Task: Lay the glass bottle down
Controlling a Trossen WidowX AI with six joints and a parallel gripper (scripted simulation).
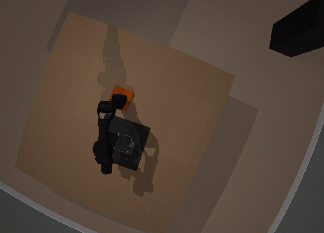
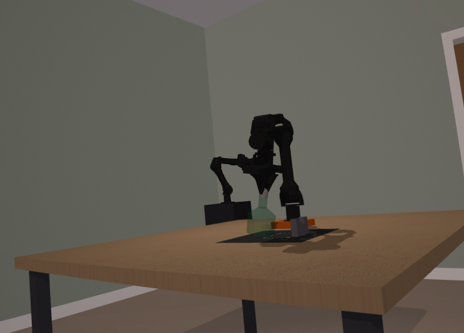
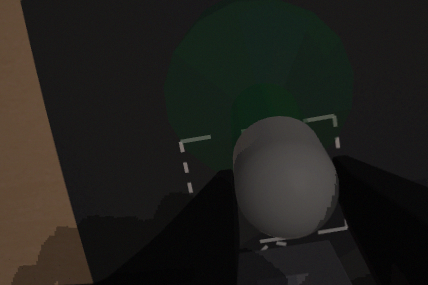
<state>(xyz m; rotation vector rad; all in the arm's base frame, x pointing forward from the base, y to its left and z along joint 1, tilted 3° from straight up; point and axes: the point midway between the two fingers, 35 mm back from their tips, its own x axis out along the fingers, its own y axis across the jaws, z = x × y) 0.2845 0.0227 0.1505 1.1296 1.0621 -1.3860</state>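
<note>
Well, beside the grey rest (image 1: 131, 147) (image 2: 299, 226), the gripper (image 2: 264, 190) (image 3: 283, 176) stands part open, grasping the green bottle (image 2: 261, 221) (image 3: 260, 46) by its pale top (image 2: 263, 193) (image 3: 286, 178).

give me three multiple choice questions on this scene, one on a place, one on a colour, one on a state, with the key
1. Where does the grey U-shaped rest stand?
A) on the orange plate
B) on the dark mat
C) on the floor

2. What colour is the body of the glass bottle?
A) green
B) red
C) blue

3. What is the gripper doing?
A) standing open above the rest
B) shut with nothing in it
C) gripping the bottle at its pale top

Key:
1 B: the exterior view shows the rest's foot on the mat.
2 A: its body shows see-through green in the exterior and wrist views.
3 C: the wrist view shows a finger on either side of the pale top.
</note>
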